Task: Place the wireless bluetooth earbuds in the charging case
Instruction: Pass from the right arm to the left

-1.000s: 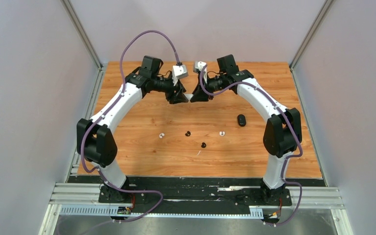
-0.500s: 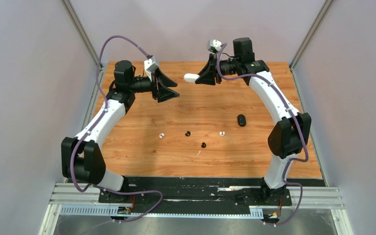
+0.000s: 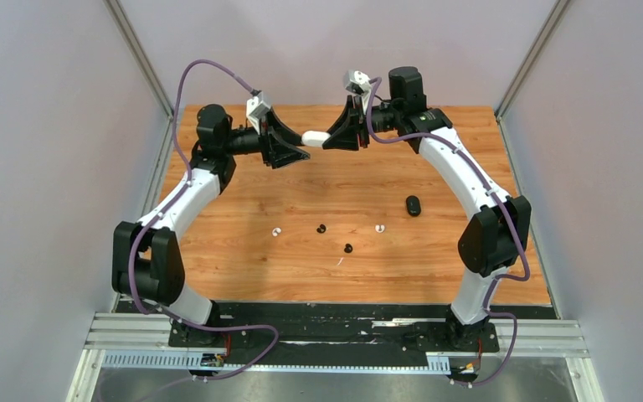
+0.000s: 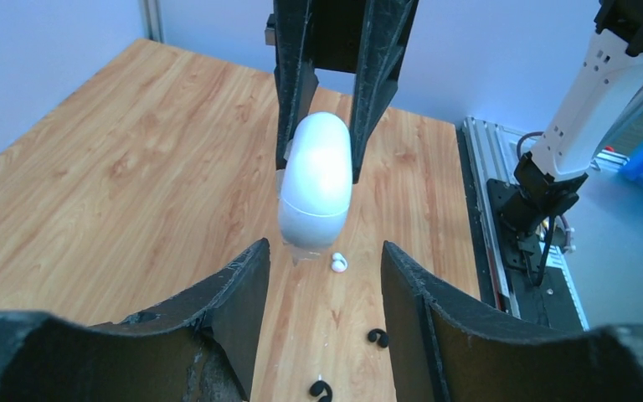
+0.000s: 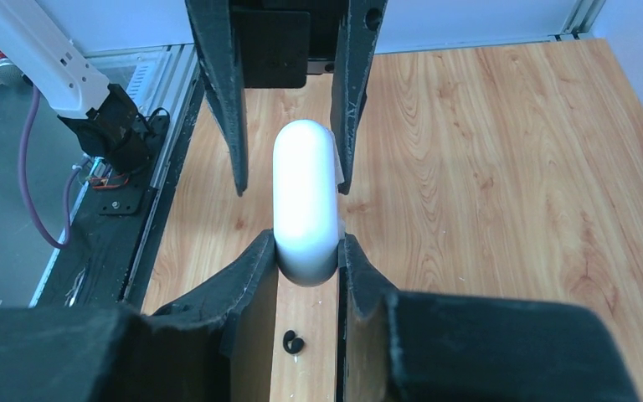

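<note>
My right gripper (image 3: 331,138) (image 5: 306,251) is shut on one end of a closed white oval charging case (image 3: 313,138) (image 5: 305,197) and holds it level, high above the table's far part. My left gripper (image 3: 300,149) (image 4: 325,255) is open, facing it, with its fingertips flanking the case's free end (image 4: 316,180). On the table lie two white earbuds (image 3: 277,232) (image 3: 379,228) and two black earbuds (image 3: 321,228) (image 3: 348,248). The left wrist view shows one white earbud (image 4: 338,263) and two black earbuds (image 4: 378,337) below. One black earbud (image 5: 293,342) shows in the right wrist view.
A closed black oval case (image 3: 414,205) lies on the wooden table (image 3: 218,260) right of the earbuds. Grey walls enclose the left, right and back. A black metal rail (image 3: 335,322) with the arm bases runs along the near edge.
Both arms rose from low over the table; the left gripper first drew back, then moved right to the case. The right gripper shifted slightly left with the case, closing the gap.
</note>
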{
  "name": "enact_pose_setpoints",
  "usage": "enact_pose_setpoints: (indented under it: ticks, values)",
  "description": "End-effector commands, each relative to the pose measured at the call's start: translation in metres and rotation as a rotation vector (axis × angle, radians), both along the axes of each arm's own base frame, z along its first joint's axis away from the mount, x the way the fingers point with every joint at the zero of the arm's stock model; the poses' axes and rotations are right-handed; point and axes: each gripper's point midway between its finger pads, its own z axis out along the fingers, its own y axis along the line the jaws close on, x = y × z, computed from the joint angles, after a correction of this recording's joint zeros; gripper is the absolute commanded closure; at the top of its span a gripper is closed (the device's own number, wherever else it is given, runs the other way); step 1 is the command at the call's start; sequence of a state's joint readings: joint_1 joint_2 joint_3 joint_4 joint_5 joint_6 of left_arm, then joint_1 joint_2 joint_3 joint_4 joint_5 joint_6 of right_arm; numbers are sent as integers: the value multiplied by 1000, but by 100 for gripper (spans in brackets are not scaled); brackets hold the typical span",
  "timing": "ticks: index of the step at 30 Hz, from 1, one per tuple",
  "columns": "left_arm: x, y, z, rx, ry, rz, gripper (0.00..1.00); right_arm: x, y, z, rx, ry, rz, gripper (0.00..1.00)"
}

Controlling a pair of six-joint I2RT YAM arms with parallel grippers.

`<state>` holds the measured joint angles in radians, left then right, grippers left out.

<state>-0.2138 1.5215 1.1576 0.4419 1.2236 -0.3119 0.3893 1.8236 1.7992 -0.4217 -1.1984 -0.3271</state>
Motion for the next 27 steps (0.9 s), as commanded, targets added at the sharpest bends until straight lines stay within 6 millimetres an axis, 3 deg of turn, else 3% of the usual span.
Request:
enact_pose_setpoints:
  ticks: [1, 16, 19, 23, 25, 27]
  values:
    - [4, -2, 15, -26, -36, -21, 43, -10, 5, 17, 38, -41, 46, 100]
    - [10, -9, 18, -48, 29, -37, 45, -9, 11, 1, 11, -15, 26, 100]
    - [10, -10, 17, -47, 30, -50, 52, -9, 12, 2, 10, -17, 22, 100]
    - [8, -12, 15, -48, 47, -77, 68, -6, 12, 0, 3, -15, 4, 99]
    - [7, -12, 14, -47, 59, -88, 79, -3, 12, 0, -1, -10, -12, 92]
    - [6, -13, 13, -46, 54, -97, 88, 0, 12, -2, -9, 7, -34, 78]
